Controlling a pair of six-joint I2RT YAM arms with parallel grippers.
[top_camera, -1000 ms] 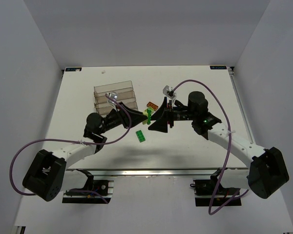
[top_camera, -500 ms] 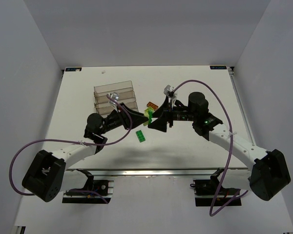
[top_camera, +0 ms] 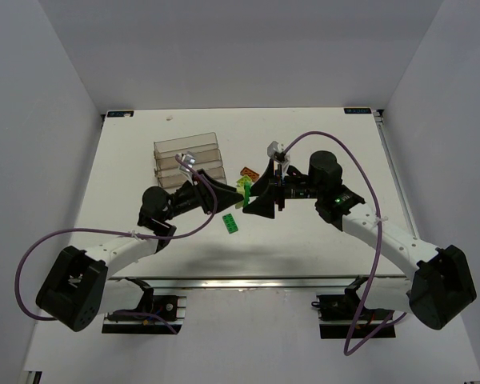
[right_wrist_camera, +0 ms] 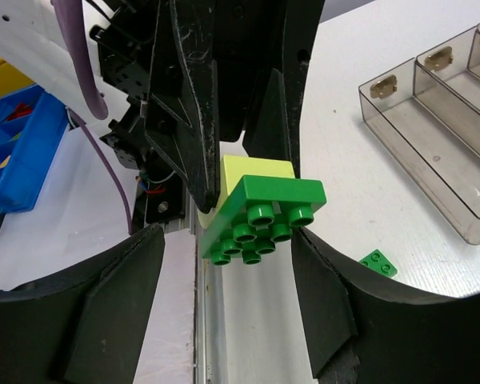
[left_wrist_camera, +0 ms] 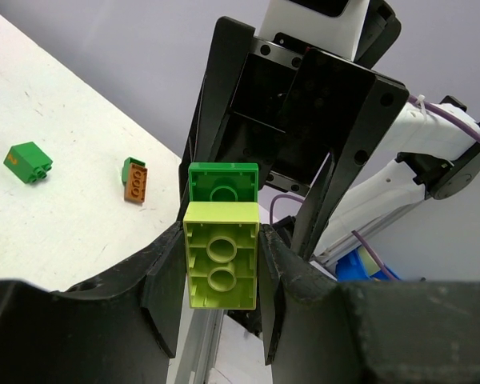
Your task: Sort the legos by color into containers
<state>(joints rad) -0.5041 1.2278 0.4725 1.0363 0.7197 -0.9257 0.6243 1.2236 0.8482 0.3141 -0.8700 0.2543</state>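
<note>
My left gripper [left_wrist_camera: 220, 234] is shut on a lime yellow-green lego [left_wrist_camera: 220, 256] and holds it above the table. A dark green lego plate [left_wrist_camera: 222, 182] is stuck on the lime lego's far end. In the right wrist view my right gripper [right_wrist_camera: 228, 240] is open, with its fingers on either side of the green plate [right_wrist_camera: 264, 220]. In the top view the two grippers, left [top_camera: 234, 193] and right [top_camera: 251, 194], meet at this lego pair [top_camera: 243, 187], right of the clear containers [top_camera: 188, 156].
A flat green lego [top_camera: 232, 223] lies on the table below the grippers, and also shows in the right wrist view [right_wrist_camera: 378, 262]. An orange lego [top_camera: 249, 172] lies just behind them. The left wrist view shows a green lego [left_wrist_camera: 28, 162] and an orange-and-green one [left_wrist_camera: 134, 179]. The containers' stepped bins [right_wrist_camera: 440, 152] look empty.
My right gripper has stayed in place, closing in around the green plate end of the held lego pair. My left gripper has barely moved.
</note>
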